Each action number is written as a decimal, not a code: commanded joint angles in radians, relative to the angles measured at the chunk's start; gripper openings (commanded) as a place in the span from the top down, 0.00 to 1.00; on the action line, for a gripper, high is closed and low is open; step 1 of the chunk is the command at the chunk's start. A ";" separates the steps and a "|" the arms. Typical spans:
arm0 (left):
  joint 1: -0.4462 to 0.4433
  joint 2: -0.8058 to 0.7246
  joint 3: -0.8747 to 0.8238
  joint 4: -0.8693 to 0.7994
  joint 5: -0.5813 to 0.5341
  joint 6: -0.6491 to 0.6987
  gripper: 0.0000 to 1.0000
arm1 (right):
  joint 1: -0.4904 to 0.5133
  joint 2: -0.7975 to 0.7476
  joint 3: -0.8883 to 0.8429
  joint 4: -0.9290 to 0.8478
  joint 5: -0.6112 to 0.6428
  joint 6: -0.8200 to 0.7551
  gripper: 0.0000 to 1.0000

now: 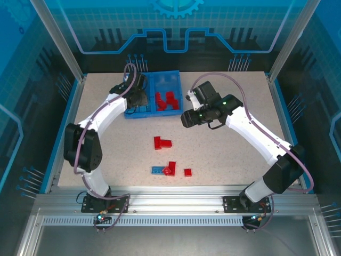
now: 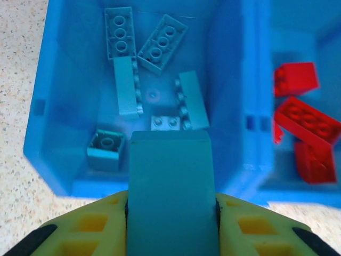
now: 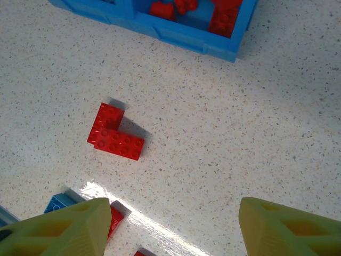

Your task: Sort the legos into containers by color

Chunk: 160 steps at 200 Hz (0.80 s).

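- Left gripper (image 2: 170, 208) was clamped on a light blue brick (image 2: 170, 170) above the left compartment (image 2: 74, 122) of the bin (image 1: 139, 114), where the other blues (image 2: 160, 45) sat. Looked set for a drop.
- Right gripper (image 3: 170, 226) hung wide open and empty behind and to the right of a red L-piece (image 3: 114, 133) mid-table (image 1: 240, 154), probably its next pick.
- The bin sat by the table's far edge, reds (image 2: 306, 120) in the right side.
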 commanded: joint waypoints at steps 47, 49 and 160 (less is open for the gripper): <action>0.047 0.225 0.258 -0.060 0.006 0.069 0.52 | 0.001 -0.054 0.002 -0.043 0.028 0.036 0.33; 0.048 0.227 0.262 -0.062 0.006 0.070 0.52 | 0.001 -0.055 0.002 -0.044 0.026 0.037 0.33; 0.039 -0.149 0.154 -0.002 0.281 0.161 0.44 | 0.025 -0.070 -0.063 0.007 -0.053 0.024 0.26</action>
